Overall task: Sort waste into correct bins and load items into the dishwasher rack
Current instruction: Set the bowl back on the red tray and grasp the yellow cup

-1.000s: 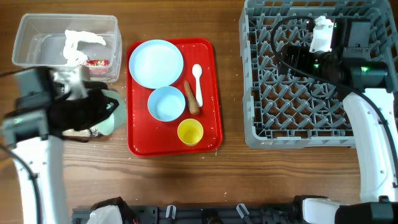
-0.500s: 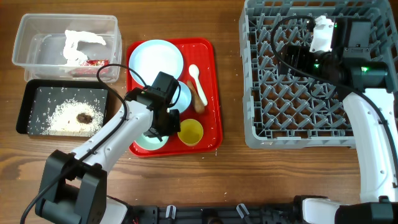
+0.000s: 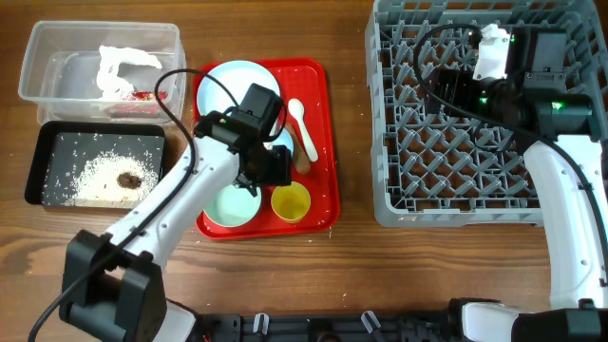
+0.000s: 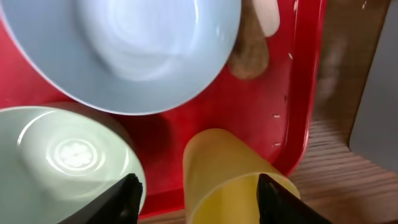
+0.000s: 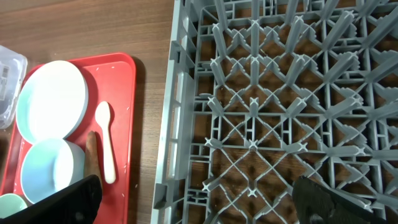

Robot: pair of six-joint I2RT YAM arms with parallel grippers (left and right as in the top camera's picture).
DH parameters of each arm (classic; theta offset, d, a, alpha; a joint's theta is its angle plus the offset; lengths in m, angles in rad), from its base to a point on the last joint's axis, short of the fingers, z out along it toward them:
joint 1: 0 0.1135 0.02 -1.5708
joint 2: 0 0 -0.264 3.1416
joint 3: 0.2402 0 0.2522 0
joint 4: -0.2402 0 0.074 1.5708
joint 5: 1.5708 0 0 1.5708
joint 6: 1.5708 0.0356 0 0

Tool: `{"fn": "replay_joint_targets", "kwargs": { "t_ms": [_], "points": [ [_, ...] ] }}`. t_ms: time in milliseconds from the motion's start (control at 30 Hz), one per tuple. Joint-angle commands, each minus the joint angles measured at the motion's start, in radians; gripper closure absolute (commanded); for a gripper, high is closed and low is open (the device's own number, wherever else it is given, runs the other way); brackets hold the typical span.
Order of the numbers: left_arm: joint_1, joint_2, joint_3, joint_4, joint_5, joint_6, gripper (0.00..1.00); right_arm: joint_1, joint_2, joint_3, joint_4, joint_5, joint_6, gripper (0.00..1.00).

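– Fingers (image 4: 127, 198) on the left gripper (image 4: 199, 199): how do they stand in its own wrist view?
– Spread wide, one on each side of the yellow cup (image 4: 230, 174), not closed on it. The cup sits at the near right of the red tray (image 4: 249, 118), with the teal bowl (image 4: 62, 155) just to its left and the white bowl (image 4: 124, 50) beyond. I judge the straddle is there to take the cup by its wall.
– And the brown thing past the white bowl?
– That's a wooden spoon (image 4: 249, 56), lying on the tray among the dishes.
– Right wrist view?
– The right gripper (image 5: 199, 202) is also wide apart and holds nothing. It hangs over the dishwasher rack (image 5: 261, 93), likely placed to receive. The spoon (image 5: 106, 146) and plate (image 5: 53, 99) show on the tray to the left.
– Overhead?
– No dish shows in the rack, at the right. At the far left, the clear tub (image 3: 57, 57) holds tissue (image 3: 119, 65) and the wrapper (image 3: 147, 96). Nearer, the black tray (image 3: 47, 142) holds rice (image 3: 95, 176) and the brown lump (image 3: 126, 179). Dry waste is kept apart from food.
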Motion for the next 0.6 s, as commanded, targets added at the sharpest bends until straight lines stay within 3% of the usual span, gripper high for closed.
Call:
{"fn": "replay_joint_targets", "kwargs": {
  "t_ms": [0,167,267,567],
  "points": [
    [-0.023,0.054,-0.008,-0.023,0.016,0.035,0.48,-0.004,0.011,0.021,0.0,-0.016,0.014,0.0],
    [-0.066,0.075,-0.01,-0.025,0.014,0.061,0.7,-0.004,0.011,0.021,0.0,-0.016,0.015,0.0],
    [-0.074,0.077,-0.029,0.007,0.015,0.06,0.94,-0.004,0.011,0.021,0.0,-0.016,0.014,0.01],
    [-0.074,0.081,-0.035,0.066,0.024,0.023,0.96,-0.004,0.011,0.021,-0.001,-0.016,0.014,0.0]
  ]
}}
